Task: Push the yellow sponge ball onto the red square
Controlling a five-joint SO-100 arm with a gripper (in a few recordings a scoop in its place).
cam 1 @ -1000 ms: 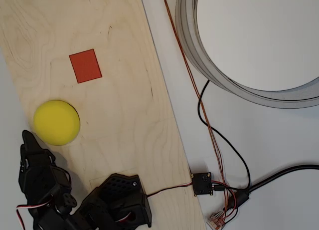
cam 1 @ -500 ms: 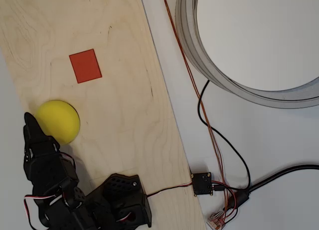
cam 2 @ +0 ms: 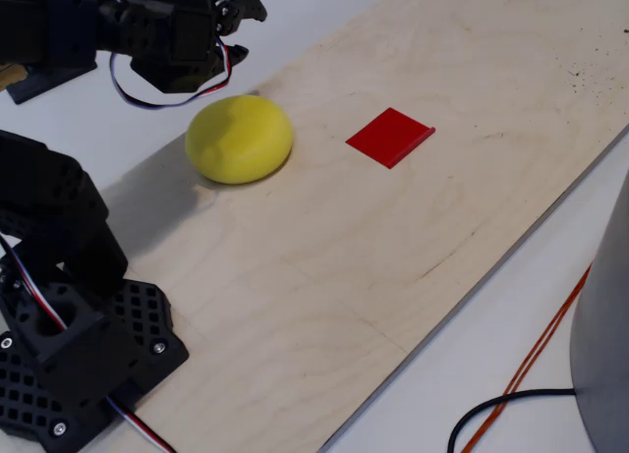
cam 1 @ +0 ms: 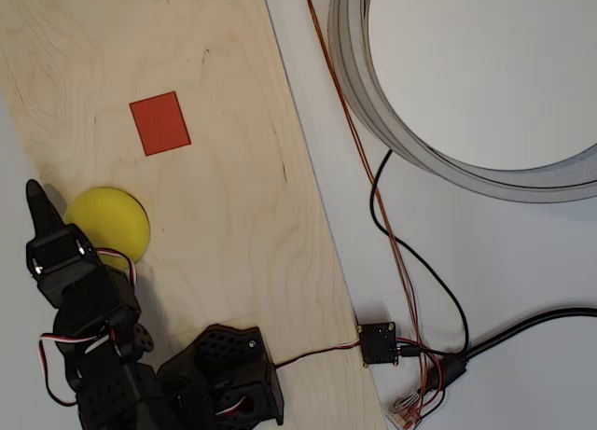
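The gripper (cam 1: 35, 201) of the black arm sits at the yellow sponge ball's (cam 1: 110, 220) left edge in the overhead view, its pointed tip reaching past the ball's upper-left side. Seen from the fixed view, the gripper (cam 2: 241, 26) hangs just above and behind the ball (cam 2: 240, 139), with two dark fingertips a little apart; nothing lies between them, though how wide the jaws stand cannot be told with certainty. Red, white and black servo wires (cam 2: 167, 89) loop beneath the gripper body, close over the ball's top.

The ball rests on the plywood board (cam 1: 233, 215), its lower-left portion covered by the arm in the overhead view. The red square (cam 1: 159, 123) lies flat on the board, apart from the ball, up and slightly right of it in the overhead view; in the fixed view the square (cam 2: 389, 136) is to the ball's right, with bare wood between the two.

The arm's black perforated base (cam 2: 84, 360) stands on the board on the near side of the ball in the fixed view. Well to the ball's right in the overhead view, off the board, run an orange cable (cam 1: 359, 141) and a black cable (cam 1: 438, 290), and a large grey ring (cam 1: 373, 94) sits beyond them.
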